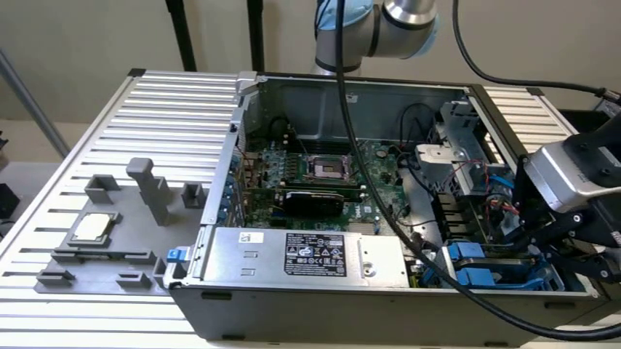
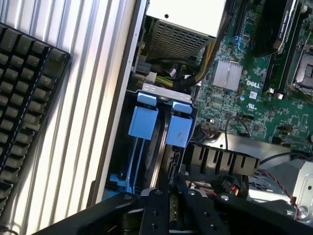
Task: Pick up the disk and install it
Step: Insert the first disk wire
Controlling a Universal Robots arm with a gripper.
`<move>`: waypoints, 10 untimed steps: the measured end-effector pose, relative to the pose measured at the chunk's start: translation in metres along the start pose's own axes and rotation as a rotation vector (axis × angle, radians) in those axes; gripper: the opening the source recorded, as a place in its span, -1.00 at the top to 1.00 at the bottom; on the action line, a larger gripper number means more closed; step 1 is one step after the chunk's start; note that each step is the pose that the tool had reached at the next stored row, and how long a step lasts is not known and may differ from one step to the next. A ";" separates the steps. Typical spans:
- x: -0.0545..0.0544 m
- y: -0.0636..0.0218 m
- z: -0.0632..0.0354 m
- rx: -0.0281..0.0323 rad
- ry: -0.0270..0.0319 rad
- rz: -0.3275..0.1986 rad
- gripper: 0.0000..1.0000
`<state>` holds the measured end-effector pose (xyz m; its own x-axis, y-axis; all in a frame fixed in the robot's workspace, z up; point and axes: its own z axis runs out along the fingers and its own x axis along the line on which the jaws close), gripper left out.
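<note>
The disk (image 2: pixel 166 147) stands on edge in the drive bay at the case's front corner, its blue carrier tab (image 2: pixel 178 129) beside a second blue carrier (image 2: pixel 143 121). My gripper (image 2: pixel 170 196) is shut on the disk's near end, one black finger (image 2: pixel 154 210) on each side of the thin slab. In the exterior view the gripper (image 1: pixel 545 243) hangs over the bay at the exterior view's right, where the blue carriers (image 1: pixel 478 275) show low in the case. The fingertips there are below the wrist housing.
The open computer case (image 1: pixel 243 145) lies on a slatted metal table (image 1: pixel 174 94), with the motherboard (image 1: pixel 321 174), a grey power supply box (image 1: pixel 301 254) and loose cables inside. A grey fixture (image 1: pixel 107 254) holds a square processor chip (image 1: pixel 92 227). A black keyboard (image 2: pixel 24 98) lies beside the case.
</note>
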<state>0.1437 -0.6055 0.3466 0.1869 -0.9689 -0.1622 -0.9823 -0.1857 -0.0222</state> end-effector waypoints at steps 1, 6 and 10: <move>0.000 0.0000 0.0006 -0.0024 -0.0003 0.014 0.67; 0.000 0.0001 0.0032 -0.0110 -0.0018 0.088 0.67; 0.001 0.0001 0.0051 -0.0137 -0.0029 0.147 0.67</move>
<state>0.1438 -0.6054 0.3414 0.0409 -0.9853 -0.1656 -0.9989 -0.0441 0.0155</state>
